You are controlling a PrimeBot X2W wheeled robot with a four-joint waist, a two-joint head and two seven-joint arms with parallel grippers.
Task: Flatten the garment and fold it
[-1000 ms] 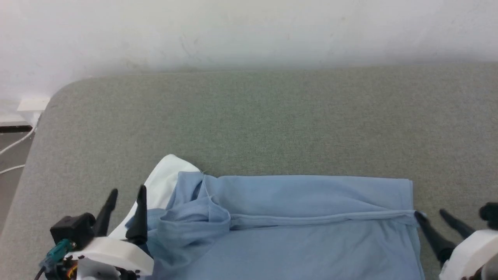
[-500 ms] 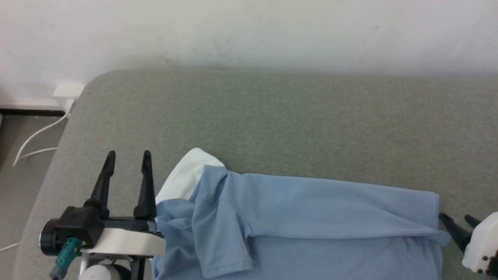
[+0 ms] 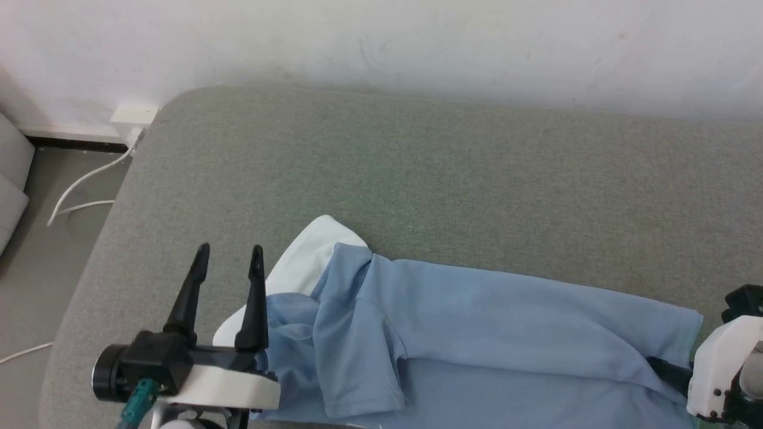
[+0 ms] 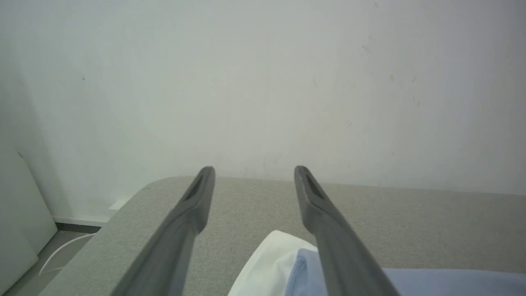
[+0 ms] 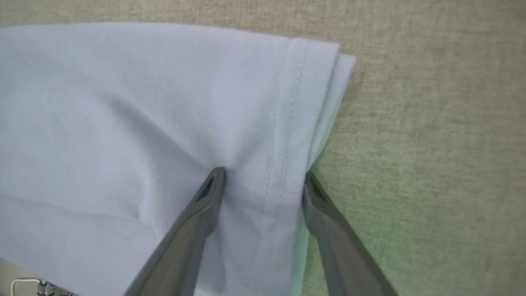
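Right wrist view, right claw (image 5: 264,172) astride garment (image 5: 123,102) hem

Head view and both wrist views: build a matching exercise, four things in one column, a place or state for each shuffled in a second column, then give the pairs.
Column one
1. left gripper
2. right gripper
3. white collar
4. white cable

Column two
a. on the floor by the wall
b. open, fingers astride the stitched hem of the garment
c. open, empty, near the collar end
d. sticking out past the blue fabric at the garment's left end

Pairs: 1-c, 2-b, 3-d, 4-a
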